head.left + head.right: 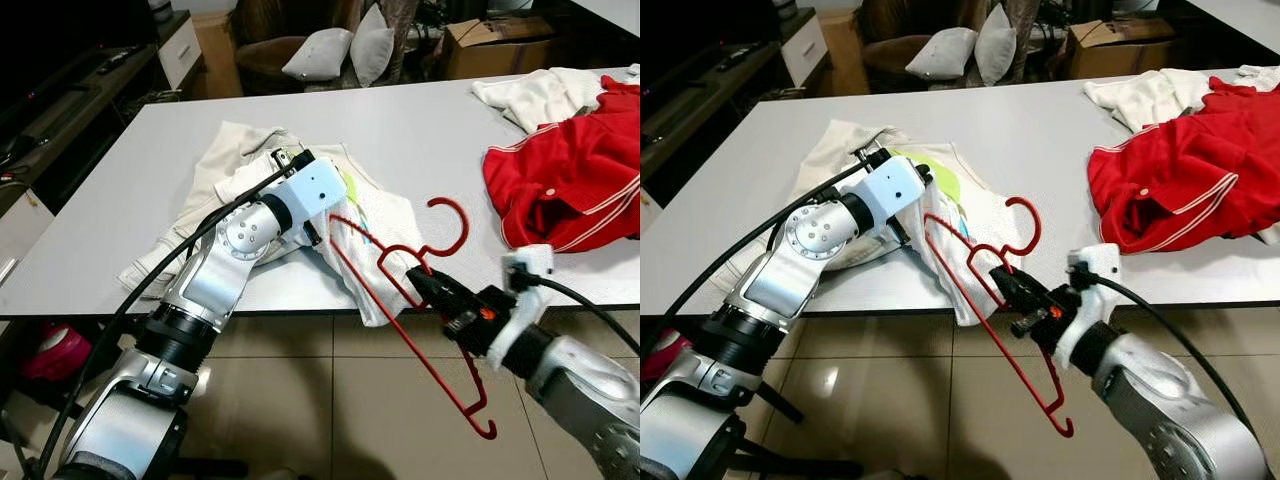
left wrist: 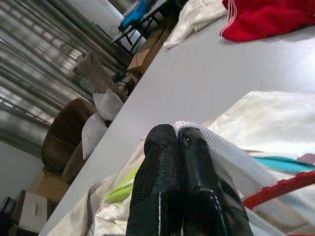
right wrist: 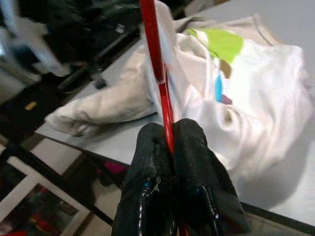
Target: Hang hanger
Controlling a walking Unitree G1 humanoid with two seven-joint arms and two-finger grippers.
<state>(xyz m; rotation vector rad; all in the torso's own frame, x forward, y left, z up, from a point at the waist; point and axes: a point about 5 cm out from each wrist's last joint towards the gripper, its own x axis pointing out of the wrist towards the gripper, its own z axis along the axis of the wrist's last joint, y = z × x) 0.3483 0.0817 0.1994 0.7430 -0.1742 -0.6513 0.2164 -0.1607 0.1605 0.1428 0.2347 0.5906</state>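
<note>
White shirt (image 1: 385, 235) on table (image 1: 420, 130), left of red garment (image 1: 570, 175).

The two head cameras looked forward and down over the white table (image 1: 420, 130) from its near edge, both sharing the white shirt (image 1: 990, 215) at twelve o'clock; each wrist camera peered closely along its own fingers, both catching that same shirt.
</note>
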